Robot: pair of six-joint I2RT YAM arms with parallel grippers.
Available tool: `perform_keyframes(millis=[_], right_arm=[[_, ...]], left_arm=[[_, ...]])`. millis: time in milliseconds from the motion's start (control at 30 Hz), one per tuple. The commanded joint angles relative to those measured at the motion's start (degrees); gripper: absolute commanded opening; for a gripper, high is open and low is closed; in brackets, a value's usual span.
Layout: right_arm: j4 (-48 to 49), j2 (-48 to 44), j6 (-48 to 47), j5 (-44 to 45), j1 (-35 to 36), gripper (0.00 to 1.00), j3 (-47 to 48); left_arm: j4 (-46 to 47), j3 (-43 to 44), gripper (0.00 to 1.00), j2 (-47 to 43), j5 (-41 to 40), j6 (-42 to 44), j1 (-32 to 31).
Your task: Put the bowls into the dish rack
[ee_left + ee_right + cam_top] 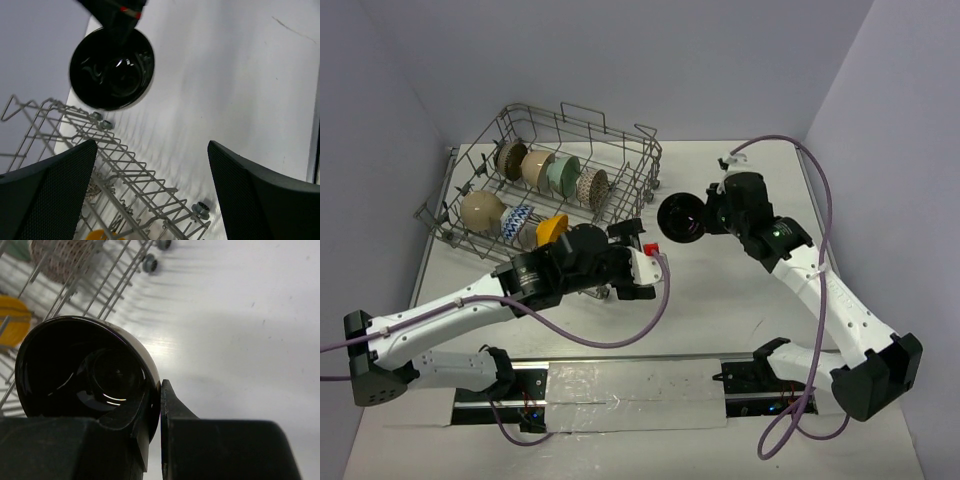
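The grey wire dish rack (pixel 620 150) stands at the back left and holds several bowls on edge: beige, pale green, patterned, cream (pixel 480 210) and orange-yellow (pixel 552 229). My right gripper (pixel 705 222) is shut on the rim of a glossy black bowl (pixel 682 220) and holds it above the table, right of the rack. The black bowl takes up the lower left of the right wrist view (pixel 85 370), one finger inside, one outside. It also shows in the left wrist view (pixel 112 69). My left gripper (pixel 642 268) is open and empty beside the rack's near right corner.
The rack's tines and small wheels (pixel 201 209) lie under my left gripper. The white table (pixel 720 310) stretches right of the rack. Purple cables loop from both arms. A red tag (pixel 652 248) sits on the left wrist.
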Motion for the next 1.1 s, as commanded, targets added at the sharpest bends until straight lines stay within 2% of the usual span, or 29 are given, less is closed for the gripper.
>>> perform_keyframes(millis=[0, 233, 367, 467, 700, 967, 1067], right_arm=[[-4.3, 0.5, -4.2, -0.7, 3.4, 0.00, 5.5], [-9.7, 2.4, -6.4, 0.8, 9.2, 0.00, 8.7], [-9.7, 2.9, -6.7, 0.2, 10.7, 0.00, 8.7], [-10.2, 3.5, -6.9, 0.3, 11.8, 0.00, 9.0], [-10.9, 4.0, -7.3, 0.6, 14.0, 0.00, 10.0], [-11.2, 3.7, -7.5, 0.8, 14.8, 0.00, 9.8], [-10.9, 3.6, -7.6, 0.7, 14.9, 0.00, 9.6]], left_arm=[[-2.3, 2.1, 0.97, 1.9, 4.8, 9.4, -1.0], [-6.9, 5.4, 0.83, 7.1, 8.5, 13.8, -1.9], [-8.8, 7.0, 0.76, 9.9, 6.9, 14.7, -2.7], [-11.5, 9.0, 0.66, 13.4, 7.1, 15.0, -2.9], [-15.3, 11.4, 0.56, 17.8, 6.6, 15.1, -2.9], [-17.3, 12.7, 0.52, 20.4, 4.2, 15.4, -3.0], [-18.4, 13.7, 0.44, 21.6, 3.8, 15.1, -3.1]])
